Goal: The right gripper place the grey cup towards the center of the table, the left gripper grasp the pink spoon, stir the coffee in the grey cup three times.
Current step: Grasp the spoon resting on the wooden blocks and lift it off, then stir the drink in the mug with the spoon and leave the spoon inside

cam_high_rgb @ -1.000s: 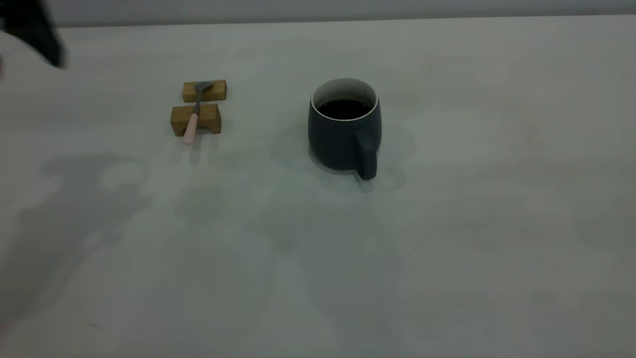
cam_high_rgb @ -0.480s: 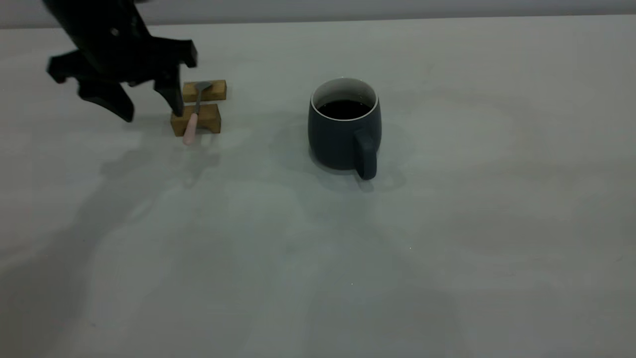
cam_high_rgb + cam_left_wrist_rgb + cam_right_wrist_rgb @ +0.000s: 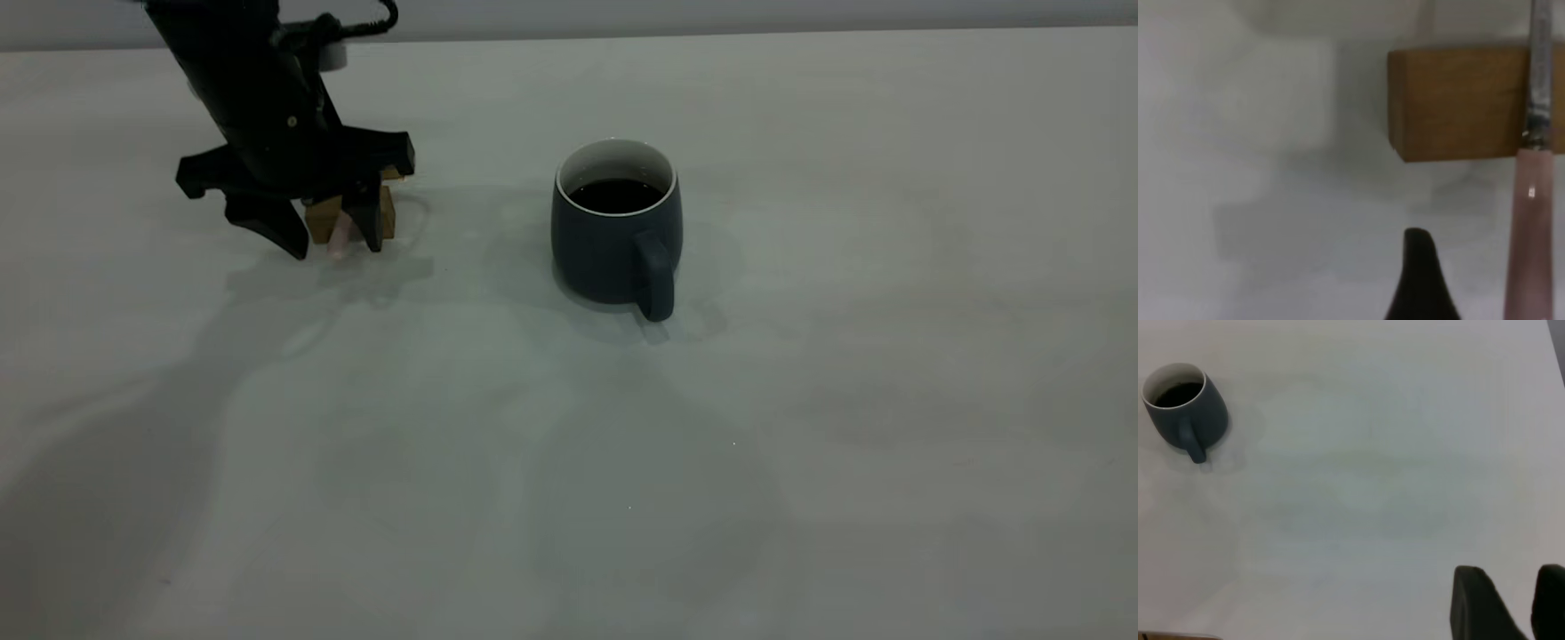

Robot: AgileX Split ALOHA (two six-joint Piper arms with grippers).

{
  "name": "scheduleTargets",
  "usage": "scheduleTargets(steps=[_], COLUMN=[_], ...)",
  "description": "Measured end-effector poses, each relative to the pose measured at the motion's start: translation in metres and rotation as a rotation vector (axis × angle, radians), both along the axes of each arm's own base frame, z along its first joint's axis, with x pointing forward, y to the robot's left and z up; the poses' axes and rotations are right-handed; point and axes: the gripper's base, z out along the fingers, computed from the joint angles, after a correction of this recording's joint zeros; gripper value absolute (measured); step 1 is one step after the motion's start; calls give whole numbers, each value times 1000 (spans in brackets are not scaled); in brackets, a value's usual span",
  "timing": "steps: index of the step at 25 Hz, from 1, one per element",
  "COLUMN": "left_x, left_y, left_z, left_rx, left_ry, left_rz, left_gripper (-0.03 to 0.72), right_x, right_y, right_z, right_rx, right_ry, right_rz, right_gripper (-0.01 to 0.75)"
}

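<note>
The grey cup (image 3: 613,249) stands upright near the table's (image 3: 800,444) middle with its handle toward the front. Dark coffee (image 3: 616,195) fills it; the right wrist view also shows the cup (image 3: 1186,410). The pink spoon (image 3: 339,238) lies across two wooden blocks (image 3: 324,219). My left gripper (image 3: 336,247) is open and lowered over it, one finger on each side of the pink handle (image 3: 1528,247), mostly hiding spoon and blocks. One left finger (image 3: 1421,280) shows beside the handle without touching it. My right gripper (image 3: 1511,577) hangs far from the cup, narrowly open and holding nothing.
The near wooden block (image 3: 1458,103) carries the spoon's metal neck (image 3: 1540,67). A grey wall strip (image 3: 711,16) runs along the table's far edge. Bare tabletop lies in front of and to the right of the cup.
My left gripper came in from the far upper left, moved right and down, and now straddles the spoon handle over the blocks. Cup and spoon have not moved.
</note>
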Motion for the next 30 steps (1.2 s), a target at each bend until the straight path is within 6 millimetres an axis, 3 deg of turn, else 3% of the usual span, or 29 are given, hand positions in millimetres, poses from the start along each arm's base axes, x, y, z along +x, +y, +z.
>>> scheduleTargets(steps=[8, 11, 14, 18, 22, 26, 30], left_x=[-1, 3, 13, 1, -7, -4, 3], left_y=[-1, -2, -6, -18, -40, -62, -78], left_z=[-4, 17, 60, 112, 145, 163, 161], left_rx=[-13, -20, -67, -243, -521, -809, -1015], left_ry=[20, 22, 0, 161, 377, 588, 796], left_rz=[37, 74, 173, 516, 869, 1094, 1225], left_gripper=[156, 158, 158, 158, 158, 158, 158], right_x=[0, 0, 0, 0, 0, 0, 0], right_y=[0, 0, 0, 0, 0, 0, 0], right_z=[0, 0, 0, 0, 0, 0, 0], right_rx=[0, 0, 0, 0, 0, 0, 0], right_ry=[0, 0, 0, 0, 0, 0, 0], right_rz=[0, 0, 0, 0, 0, 0, 0], right_gripper=[237, 237, 237, 237, 237, 237, 237])
